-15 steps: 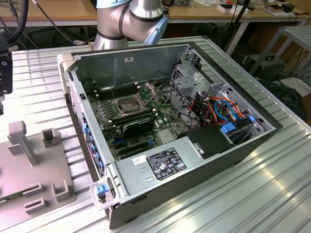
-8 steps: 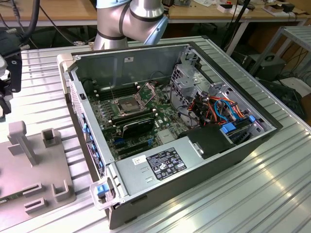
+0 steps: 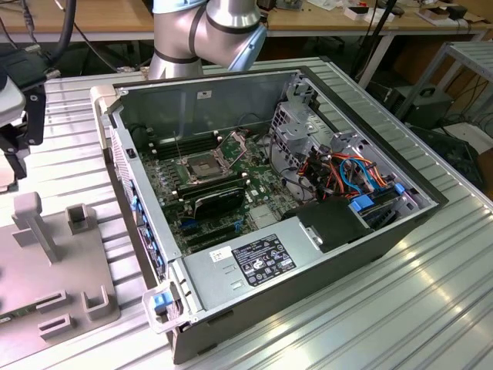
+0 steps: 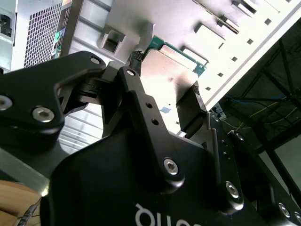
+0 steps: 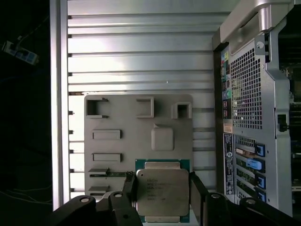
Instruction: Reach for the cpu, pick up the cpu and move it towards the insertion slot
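The cpu (image 5: 162,190), a square chip with a silver lid on a green board, sits between my gripper's (image 5: 162,188) two black fingers, which are shut on its opposite edges. In the second wrist view the same cpu (image 4: 171,63) shows between the fingers (image 4: 194,96), held above a grey fixture plate (image 5: 117,117). The insertion slot (image 3: 202,166), a square socket with a silver frame and dark centre, lies on the motherboard inside the open computer case (image 3: 370,239), towards the exterior view's right of the gripper body (image 3: 19,123).
The grey fixture plate (image 3: 46,277) has raised blocks and pockets. Inside the case are a black finned block (image 3: 219,200), memory slots (image 3: 208,231), a metal drive cage (image 3: 300,131) and coloured cables (image 3: 354,173). The case's perforated rear wall (image 5: 249,117) stands beside the plate.
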You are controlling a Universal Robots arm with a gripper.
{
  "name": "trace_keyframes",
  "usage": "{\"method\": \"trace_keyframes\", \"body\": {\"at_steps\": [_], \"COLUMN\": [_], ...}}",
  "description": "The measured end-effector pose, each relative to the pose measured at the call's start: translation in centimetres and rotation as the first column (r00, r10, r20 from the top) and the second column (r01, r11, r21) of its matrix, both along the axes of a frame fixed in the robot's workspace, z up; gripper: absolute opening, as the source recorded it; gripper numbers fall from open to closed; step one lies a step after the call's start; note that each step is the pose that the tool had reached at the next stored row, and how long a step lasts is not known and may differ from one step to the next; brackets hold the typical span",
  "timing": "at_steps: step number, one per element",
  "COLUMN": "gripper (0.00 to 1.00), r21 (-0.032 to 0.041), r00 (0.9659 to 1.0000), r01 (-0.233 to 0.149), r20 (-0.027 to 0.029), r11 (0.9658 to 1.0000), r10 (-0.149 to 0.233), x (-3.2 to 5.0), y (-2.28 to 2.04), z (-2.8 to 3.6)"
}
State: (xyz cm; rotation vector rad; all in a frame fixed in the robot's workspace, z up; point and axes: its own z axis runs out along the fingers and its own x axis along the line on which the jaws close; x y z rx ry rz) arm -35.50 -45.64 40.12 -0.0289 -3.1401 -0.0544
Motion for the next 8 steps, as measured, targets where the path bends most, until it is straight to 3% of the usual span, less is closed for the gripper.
{"method": "trace_keyframes", "body": {"at_steps": [8], "gripper": [0.55], "r21": [0.0], "r00": [1.0], "r01": [0.0], "r20": [0.0], "r11": [1.0], "r10": [0.0], "x": [1.25], "y": [0.0], "z": [0.0]}}
